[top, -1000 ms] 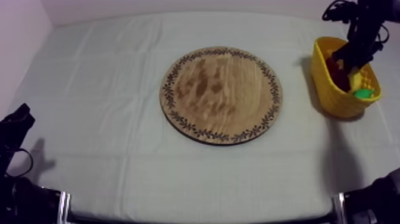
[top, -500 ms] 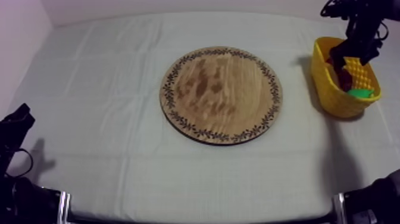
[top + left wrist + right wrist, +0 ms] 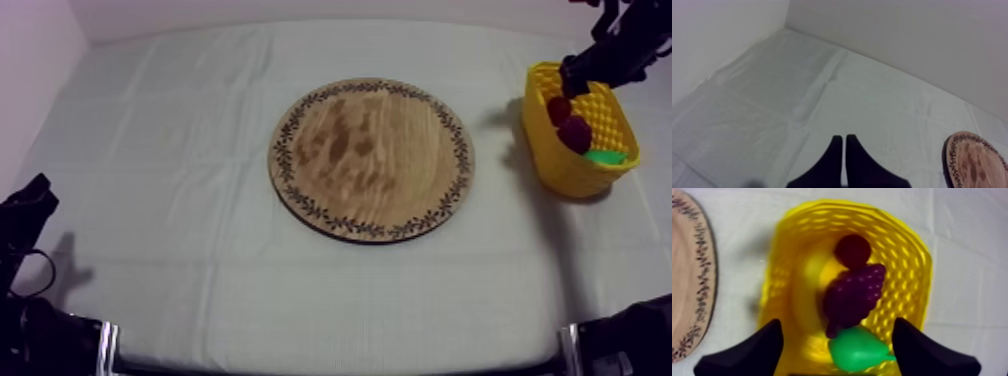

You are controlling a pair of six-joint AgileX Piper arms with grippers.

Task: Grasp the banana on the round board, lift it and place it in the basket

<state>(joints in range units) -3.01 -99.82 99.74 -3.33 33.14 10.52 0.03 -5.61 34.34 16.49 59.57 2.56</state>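
Right gripper (image 3: 837, 324) spread above yellow basket (image 3: 913, 248) holding banana (image 3: 808, 285), grapes (image 3: 854, 295), pear (image 3: 858, 349), small red fruit (image 3: 852, 250).

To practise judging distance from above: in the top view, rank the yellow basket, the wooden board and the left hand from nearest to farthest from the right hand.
1. The yellow basket, at the table's right side, with the right hand over its far rim.
2. The wooden board, mid-table.
3. The left hand, low at the left edge.
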